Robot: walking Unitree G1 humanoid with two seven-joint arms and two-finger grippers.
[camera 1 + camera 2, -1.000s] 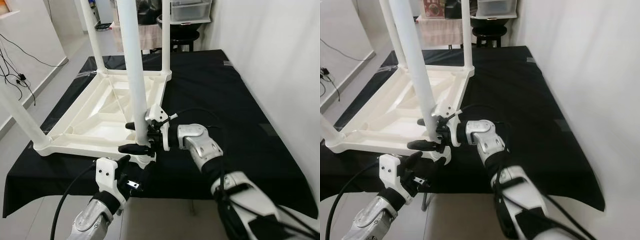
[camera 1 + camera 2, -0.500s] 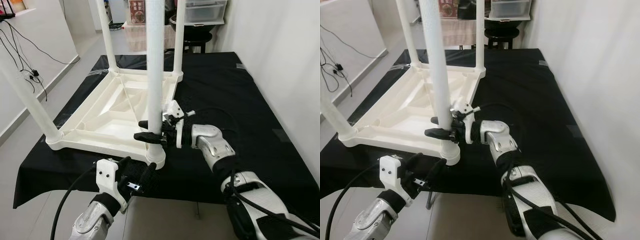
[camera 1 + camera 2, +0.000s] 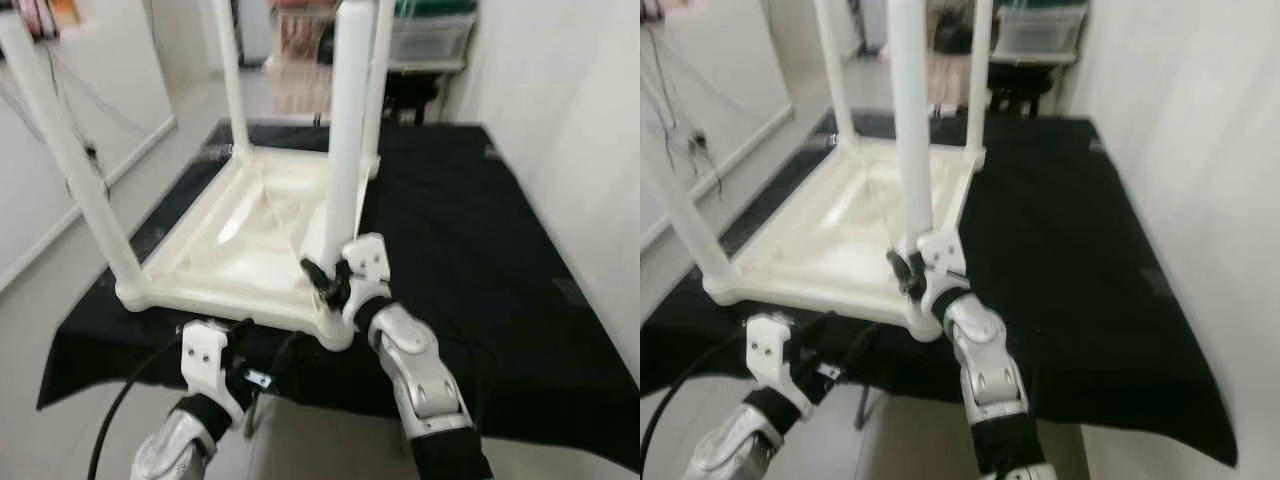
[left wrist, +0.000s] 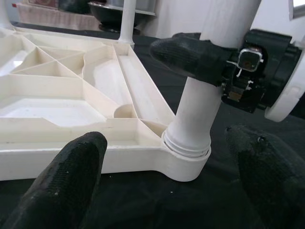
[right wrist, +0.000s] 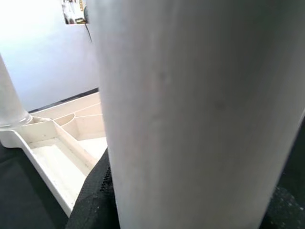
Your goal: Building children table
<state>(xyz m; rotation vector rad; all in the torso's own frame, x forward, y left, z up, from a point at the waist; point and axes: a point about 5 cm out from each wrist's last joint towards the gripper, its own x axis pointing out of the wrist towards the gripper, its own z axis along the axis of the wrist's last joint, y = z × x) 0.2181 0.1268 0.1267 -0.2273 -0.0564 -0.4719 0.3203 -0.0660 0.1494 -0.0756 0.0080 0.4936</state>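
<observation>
A white children's table top (image 3: 240, 235) lies upside down on a black-covered table (image 3: 470, 250), with white legs standing up from its corners. My right gripper (image 3: 322, 280) is shut on the near right leg (image 3: 345, 150), low down and just above its corner socket (image 4: 187, 155). That leg (image 5: 190, 109) sits close against a black finger (image 5: 95, 200) in the right wrist view. My left gripper (image 4: 169, 162) is open, just off the table's front edge, and faces that same socket with its fingers (image 4: 66, 181) on either side of it, not touching.
A white wall (image 3: 590, 130) runs along the right side of the table. Past the far end stand a dark stool (image 3: 1015, 85) and storage boxes (image 3: 430, 30). Bare floor (image 3: 60, 300) lies to the left. The black cloth's right half holds nothing.
The whole view has shifted and blurred, so the camera moved. My right forearm now reaches the leg from below rather than from the right, still gripping it. The left gripper stays open.
</observation>
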